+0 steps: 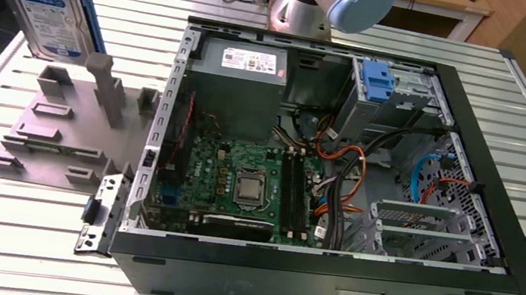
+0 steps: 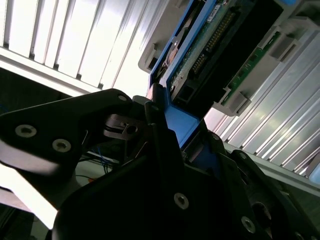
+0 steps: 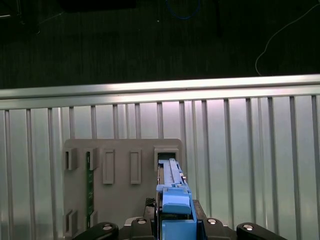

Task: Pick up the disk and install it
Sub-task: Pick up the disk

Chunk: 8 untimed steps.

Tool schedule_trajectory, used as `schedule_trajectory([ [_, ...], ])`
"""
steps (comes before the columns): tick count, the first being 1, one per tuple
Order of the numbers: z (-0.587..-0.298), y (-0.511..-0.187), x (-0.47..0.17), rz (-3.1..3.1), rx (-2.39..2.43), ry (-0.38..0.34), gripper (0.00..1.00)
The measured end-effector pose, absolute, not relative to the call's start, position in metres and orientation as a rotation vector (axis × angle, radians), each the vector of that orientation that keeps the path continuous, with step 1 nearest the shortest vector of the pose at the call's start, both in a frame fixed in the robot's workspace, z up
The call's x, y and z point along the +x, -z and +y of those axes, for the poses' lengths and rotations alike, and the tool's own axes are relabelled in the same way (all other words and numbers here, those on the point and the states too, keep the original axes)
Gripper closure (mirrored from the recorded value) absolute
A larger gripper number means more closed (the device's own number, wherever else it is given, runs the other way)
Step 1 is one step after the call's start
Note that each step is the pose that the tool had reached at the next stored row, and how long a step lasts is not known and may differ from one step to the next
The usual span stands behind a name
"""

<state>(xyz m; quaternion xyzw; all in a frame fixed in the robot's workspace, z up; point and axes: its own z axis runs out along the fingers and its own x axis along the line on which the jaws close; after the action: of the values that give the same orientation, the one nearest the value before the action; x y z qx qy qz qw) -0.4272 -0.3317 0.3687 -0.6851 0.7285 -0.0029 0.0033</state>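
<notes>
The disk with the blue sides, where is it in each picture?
Exterior view: the disk stands upright at the exterior view's left, above the grey plate.
First wrist view: its blue edge, over that plate.
Second wrist view: its underside, held in the black jaws.
Shared landmark: the slatted table.

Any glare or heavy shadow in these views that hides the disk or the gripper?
Exterior view: even light, disk plainly lit, mild sheen on the table. Second wrist view: table washes out white, gripper is dark against it, disk's blue rail well lit. First wrist view: dark beyond the table, a bright band on its edge, disk evenly lit.
</notes>
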Motion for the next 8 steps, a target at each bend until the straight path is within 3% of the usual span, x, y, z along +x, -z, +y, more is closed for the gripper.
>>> schedule_trajectory([
  [8,-0.3317,-0.3716,-0.4272,2.284,-2.148,0.009,0.64],
])
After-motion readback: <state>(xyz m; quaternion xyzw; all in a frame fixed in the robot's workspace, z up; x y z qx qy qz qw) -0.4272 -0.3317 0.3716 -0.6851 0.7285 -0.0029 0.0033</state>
